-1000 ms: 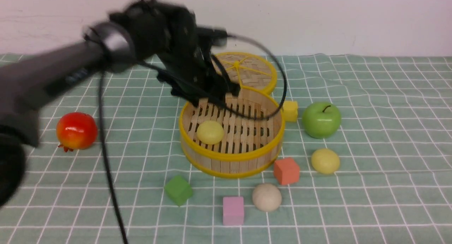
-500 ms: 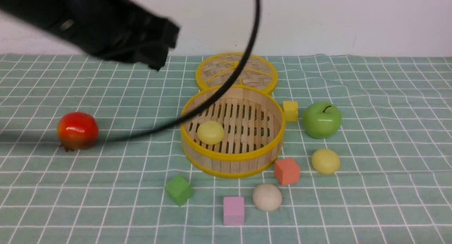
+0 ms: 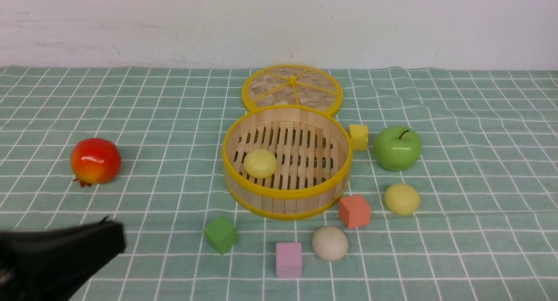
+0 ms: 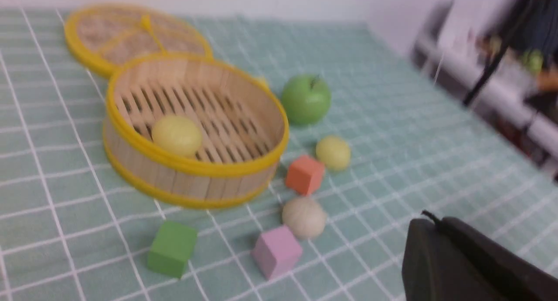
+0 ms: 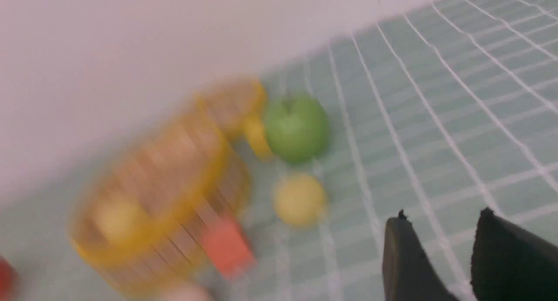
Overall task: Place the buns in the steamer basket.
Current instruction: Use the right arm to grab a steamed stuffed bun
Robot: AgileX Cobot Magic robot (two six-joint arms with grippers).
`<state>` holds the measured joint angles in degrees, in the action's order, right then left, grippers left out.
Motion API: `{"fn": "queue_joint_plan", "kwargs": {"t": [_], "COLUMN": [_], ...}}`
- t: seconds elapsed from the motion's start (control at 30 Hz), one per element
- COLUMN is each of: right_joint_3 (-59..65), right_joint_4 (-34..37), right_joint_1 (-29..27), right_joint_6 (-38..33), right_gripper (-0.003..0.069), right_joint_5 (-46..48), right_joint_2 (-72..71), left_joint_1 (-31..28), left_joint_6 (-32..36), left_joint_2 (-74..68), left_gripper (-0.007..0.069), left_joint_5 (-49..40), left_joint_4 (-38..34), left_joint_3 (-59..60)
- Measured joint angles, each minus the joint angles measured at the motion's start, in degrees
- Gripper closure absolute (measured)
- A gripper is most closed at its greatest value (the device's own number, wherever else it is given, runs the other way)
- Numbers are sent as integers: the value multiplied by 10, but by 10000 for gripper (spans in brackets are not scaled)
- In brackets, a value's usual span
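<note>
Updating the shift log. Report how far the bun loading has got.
Done: one pale yellow bun lies on the slatted floor of the steamer basket. In hand: nothing; the left gripper is raised high, jaws shut and empty, the right gripper has jaws apart around nothing. Left: the second yellow bun, on the cloth right of the orange cube, and the beige bun beside the pink cube.

Lab-style test setup, green checked cloth [image 3: 479, 118], bare white wall [image 3: 130, 22], blurred shelf of gear [image 4: 492, 96] beside
</note>
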<state>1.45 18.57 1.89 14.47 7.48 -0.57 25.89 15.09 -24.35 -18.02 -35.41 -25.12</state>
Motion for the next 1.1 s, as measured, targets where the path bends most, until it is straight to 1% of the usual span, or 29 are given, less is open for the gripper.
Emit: {"fn": "queue_joint_plan", "kwargs": {"t": [0.03,0.1,0.17,0.23,0.3,0.33,0.37,0.4,0.43,0.47,0.5,0.53,0.57,0.6,0.63,0.77,0.8,0.83,0.9,0.93,1.0,1.1], "right_joint_3": [0,0,0,-14,-90,-131,-139,-209,-218,-285,-301,-352,-384,-390,-438,-517,-521,-539,-584,-588,-635,-691], "right_joint_4": [9,51,76,83,65,52,49,32,31,20,19,14,12,12,8,2,1,-2,-24,-26,-60,-102], "right_joint_1": [0,0,0,1,14,24,26,42,44,60,63,71,75,76,78,88,90,102,152,156,219,278], "right_joint_6": [3,31,53,65,54,31,26,-24,-24,-88,-94,-139,-159,-162,-180,-207,-207,-210,-210,-209,-190,-154], "right_gripper": [419,419,419,424,451,468,471,494,494,515,517,532,538,541,555,606,609,619,640,641,643,637], "right_joint_5": [-4,-51,-75,-54,42,87,97,175,184,261,280,340,375,382,428,474,476,480,485,485,485,482], "right_joint_2": [0,0,0,2,44,85,93,152,162,247,257,335,373,392,465,628,635,663,743,754,823,894], "left_joint_1": [0,0,0,0,0,0,0,0,0,0,0,0,0,0,0,0,0,0,0,0,0,0], "left_joint_6": [1,4,5,5,5,5,5,5,5,5,5,5,5,5,5,5,5,6,10,12,32,45], "left_joint_2": [10,57,70,71,63,56,55,45,43,31,29,23,22,21,21,21,21,21,21,21,21,21], "left_gripper": [638,638,638,638,638,638,638,638,638,638,638,638,638,638,638,638,638,638,638,638,638,638], "left_joint_5": [4,45,60,65,69,75,76,89,91,105,108,112,112,112,112,107,105,100,79,78,62,53], "left_joint_4": [-2,-19,-22,-22,-22,-22,-22,-22,-22,-22,-22,-23,-23,-23,-23,-25,-25,-25,-24,-24,-23,-23], "left_joint_3": [4,50,67,73,76,76,76,76,76,76,76,76,76,76,76,76,76,76,72,71,69,69]}}
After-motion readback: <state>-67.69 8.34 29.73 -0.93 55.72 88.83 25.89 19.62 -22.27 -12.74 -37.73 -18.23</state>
